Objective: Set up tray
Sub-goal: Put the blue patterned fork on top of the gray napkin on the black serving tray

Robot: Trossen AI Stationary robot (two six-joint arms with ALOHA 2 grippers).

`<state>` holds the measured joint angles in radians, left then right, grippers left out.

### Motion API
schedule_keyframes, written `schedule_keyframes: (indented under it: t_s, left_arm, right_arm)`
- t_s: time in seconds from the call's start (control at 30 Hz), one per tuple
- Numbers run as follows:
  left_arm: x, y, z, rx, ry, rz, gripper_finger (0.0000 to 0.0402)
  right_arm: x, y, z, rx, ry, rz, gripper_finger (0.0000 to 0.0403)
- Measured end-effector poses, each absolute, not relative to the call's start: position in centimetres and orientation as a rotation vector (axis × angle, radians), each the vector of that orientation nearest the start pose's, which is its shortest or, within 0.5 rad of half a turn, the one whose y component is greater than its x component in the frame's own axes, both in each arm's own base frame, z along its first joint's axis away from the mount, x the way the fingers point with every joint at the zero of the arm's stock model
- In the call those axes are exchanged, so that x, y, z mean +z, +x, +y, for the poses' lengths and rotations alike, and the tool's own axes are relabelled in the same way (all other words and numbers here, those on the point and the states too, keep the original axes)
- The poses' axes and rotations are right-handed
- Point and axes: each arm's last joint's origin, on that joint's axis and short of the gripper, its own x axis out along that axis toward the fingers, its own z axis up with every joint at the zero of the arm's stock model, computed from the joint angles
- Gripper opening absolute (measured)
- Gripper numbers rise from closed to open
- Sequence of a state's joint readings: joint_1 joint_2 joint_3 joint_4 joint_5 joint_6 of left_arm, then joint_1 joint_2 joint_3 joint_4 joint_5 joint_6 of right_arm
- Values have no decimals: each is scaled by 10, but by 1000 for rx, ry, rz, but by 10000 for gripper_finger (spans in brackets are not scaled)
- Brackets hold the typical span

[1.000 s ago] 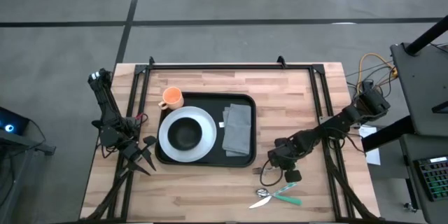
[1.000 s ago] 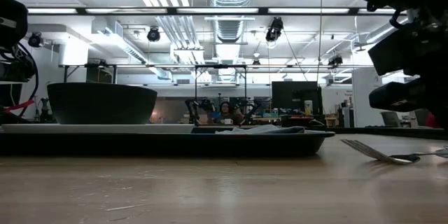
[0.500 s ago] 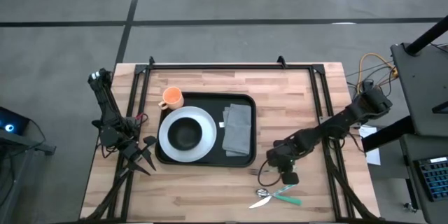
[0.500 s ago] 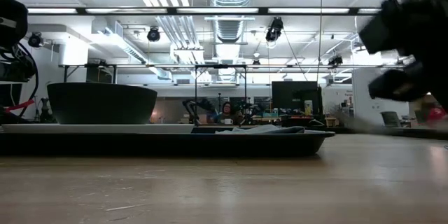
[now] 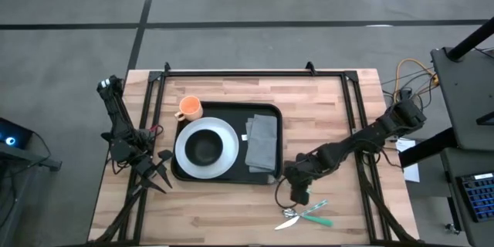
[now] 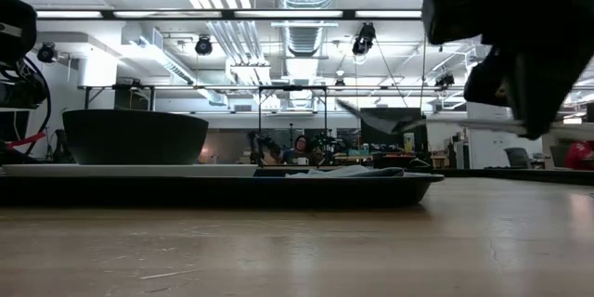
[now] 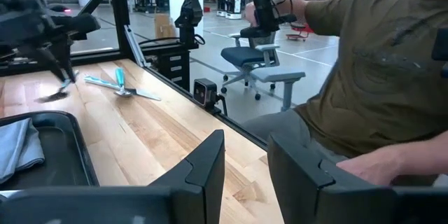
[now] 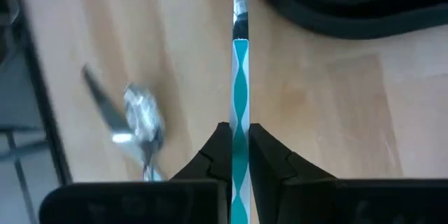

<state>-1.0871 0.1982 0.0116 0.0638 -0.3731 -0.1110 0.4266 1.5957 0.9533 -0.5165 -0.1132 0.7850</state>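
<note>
The black tray holds a white plate with a black bowl on it, and a grey napkin. My right gripper hovers just off the tray's near right corner, shut on a teal-handled fork. In the low view the fork hangs level above the table, tines toward the tray. My left gripper waits open at the tray's left side. My right gripper pinches the fork's teal-and-white handle between its two fingers, coming from above and pointing down. The fingers lie across the handle. The fork is lifted clear and level, and its metal neck reaches toward the tray's corner.
A spoon and another teal-handled piece lie on the wood near the table's near edge, right of the tray. An orange cup stands at the tray's far left corner. A person in an olive shirt sits beyond the table.
The fork lay on the table a second ago; now it is lifted clear and level. My right gripper has carried it up and toward the table's left, closer to the tray's near right corner.
</note>
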Motion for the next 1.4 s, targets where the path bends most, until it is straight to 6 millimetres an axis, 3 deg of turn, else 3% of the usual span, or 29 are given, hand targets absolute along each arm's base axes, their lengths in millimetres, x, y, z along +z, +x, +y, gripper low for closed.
schedule_keyframes:
  t_s: [0.37, 0.9, 1.17, 1.4]
  left_arm:
    - [157, 59, -90, -707, -23, 132, 91]
    - [157, 59, -90, -706, -23, 133, 91]
    - [157, 59, -90, -707, -23, 133, 91]
    - [157, 59, -90, -707, -23, 133, 91]
  right_arm:
    - [175, 290, 109, -360, 821, 1205, 13]
    - [168, 297, 70, -779, 1204, 1110, 13]
    - [172, 304, 55, -915, 1270, 965, 13]
    - [190, 326, 45, -950, 1284, 846, 13]
